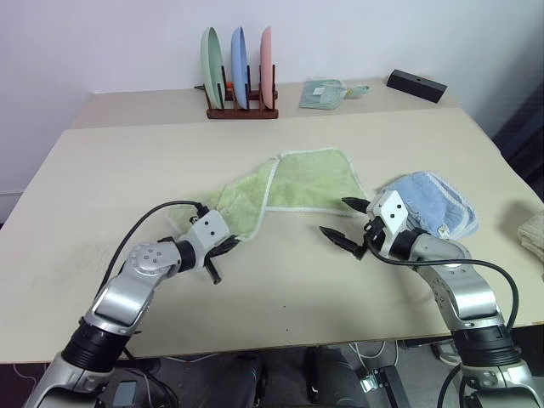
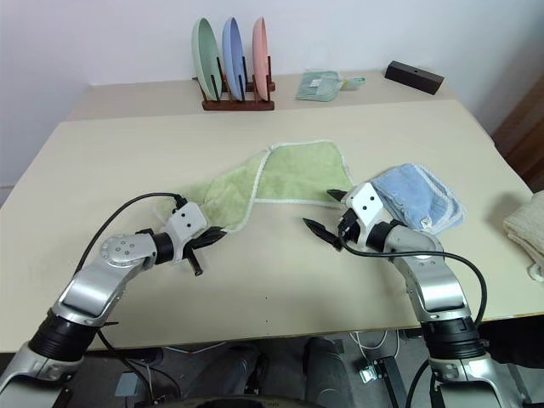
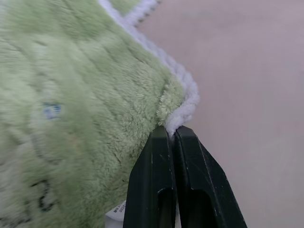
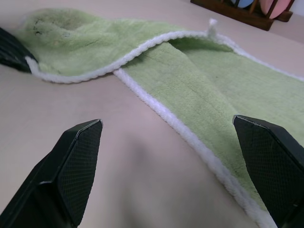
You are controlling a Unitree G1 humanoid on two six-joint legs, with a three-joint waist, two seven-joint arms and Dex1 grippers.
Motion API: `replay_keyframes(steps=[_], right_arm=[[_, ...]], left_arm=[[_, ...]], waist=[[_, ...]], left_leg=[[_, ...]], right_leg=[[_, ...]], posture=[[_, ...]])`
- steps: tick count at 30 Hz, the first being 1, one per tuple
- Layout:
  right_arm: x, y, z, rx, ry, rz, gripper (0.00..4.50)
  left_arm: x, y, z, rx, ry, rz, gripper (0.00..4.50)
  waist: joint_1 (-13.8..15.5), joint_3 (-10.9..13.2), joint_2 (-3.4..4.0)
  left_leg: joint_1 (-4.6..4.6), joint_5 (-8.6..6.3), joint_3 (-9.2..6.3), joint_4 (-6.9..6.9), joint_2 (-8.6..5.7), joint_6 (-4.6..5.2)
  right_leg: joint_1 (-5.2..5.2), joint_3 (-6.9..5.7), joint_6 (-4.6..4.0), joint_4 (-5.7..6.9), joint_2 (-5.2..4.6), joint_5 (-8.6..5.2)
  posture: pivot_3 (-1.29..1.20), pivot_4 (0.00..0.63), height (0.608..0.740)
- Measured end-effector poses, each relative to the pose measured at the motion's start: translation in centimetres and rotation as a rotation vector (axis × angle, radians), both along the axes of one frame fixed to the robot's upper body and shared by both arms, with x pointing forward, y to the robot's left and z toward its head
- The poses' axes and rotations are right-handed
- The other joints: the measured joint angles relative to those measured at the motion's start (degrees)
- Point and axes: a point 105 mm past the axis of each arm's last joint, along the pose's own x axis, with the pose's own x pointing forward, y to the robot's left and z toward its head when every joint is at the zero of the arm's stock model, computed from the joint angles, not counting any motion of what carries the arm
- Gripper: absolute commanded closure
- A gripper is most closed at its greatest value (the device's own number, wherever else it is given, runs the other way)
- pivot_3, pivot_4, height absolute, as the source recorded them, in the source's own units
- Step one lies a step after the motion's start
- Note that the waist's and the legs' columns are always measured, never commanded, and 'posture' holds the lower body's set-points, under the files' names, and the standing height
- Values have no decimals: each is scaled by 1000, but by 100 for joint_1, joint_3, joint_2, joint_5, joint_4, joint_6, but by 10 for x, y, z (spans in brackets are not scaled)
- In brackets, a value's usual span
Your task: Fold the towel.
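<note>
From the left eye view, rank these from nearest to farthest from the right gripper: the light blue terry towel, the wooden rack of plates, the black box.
1. The light blue terry towel, just beside the right gripper.
2. The black box, back right.
3. The wooden rack of plates, back centre-left; close to the box in distance.

head pair overhead, wrist views close

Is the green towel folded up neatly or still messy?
Messy: the green towel lies partly spread on the table, its left part bunched and flipped over, where the left gripper pinches its white edge.
</note>
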Motion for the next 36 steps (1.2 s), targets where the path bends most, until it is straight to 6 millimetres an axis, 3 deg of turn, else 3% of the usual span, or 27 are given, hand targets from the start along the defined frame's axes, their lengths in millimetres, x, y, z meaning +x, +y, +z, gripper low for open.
replay_keyframes(steps=[4,10,17,21,27,36], right_arm=[[2,-2,1,-16,-15,-12,0],[18,-13,13,-76,-82,-64,0],[55,-27,35,-301,-247,-132,0],[71,-31,44,-443,-358,-143,0],[71,-20,16,-663,-407,16,0],[71,-21,19,-764,-496,75,0]], left_arm=[[-20,34,13,-52,23,35,4437],[-64,104,-1,20,146,167,4437],[-69,149,-3,53,79,352,4437],[-67,152,-6,51,52,383,4437],[-60,142,-6,33,23,367,4437],[-54,129,-12,18,26,337,4437]], waist=[[-21,1,1],[15,3,4],[9,3,3],[3,3,2],[11,3,2],[-2,3,2]], left_leg=[[-1,0,1,-3,1,0],[2,0,4,-4,0,0],[3,-1,5,-3,0,1],[1,-1,5,-10,2,0],[1,0,6,-8,1,0],[2,0,7,-9,1,0]], right_leg=[[-4,1,0,0,0,0],[2,-1,-1,-2,-1,-1],[5,-6,-1,-3,-4,-1],[-2,-6,-2,-3,-3,-1],[1,-5,-2,-3,-3,-1],[0,-3,-2,-3,-1,-1]], posture=[[0,150,740],[0,150,740],[0,150,740],[0,150,740],[0,150,740],[0,150,740]])
